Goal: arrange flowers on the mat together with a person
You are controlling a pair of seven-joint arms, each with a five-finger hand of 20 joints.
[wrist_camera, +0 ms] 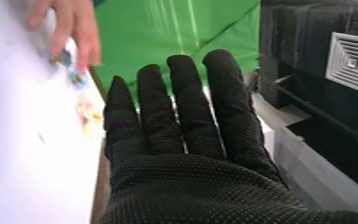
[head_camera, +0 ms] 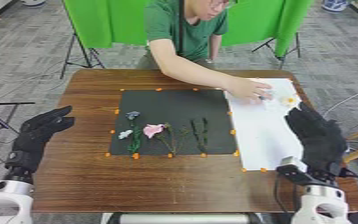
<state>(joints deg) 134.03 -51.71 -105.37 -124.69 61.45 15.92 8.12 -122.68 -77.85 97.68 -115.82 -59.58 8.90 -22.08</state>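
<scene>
In the head view, my left hand is held at the table's left side, fingers straight. My right hand is over the right edge, beside the white sheet; its glove has straight fingers in the right wrist view. On the dark mat lie a blue flower, a white flower, a pink flower and green stems. A person's hand reaches onto the white sheet, over small flowers there. A yellow-and-white flower lies near the sheet's right edge.
Orange markers line the edges of mat and sheet. The brown table extends around them. Across it sits the person in a green shirt, before a green backdrop.
</scene>
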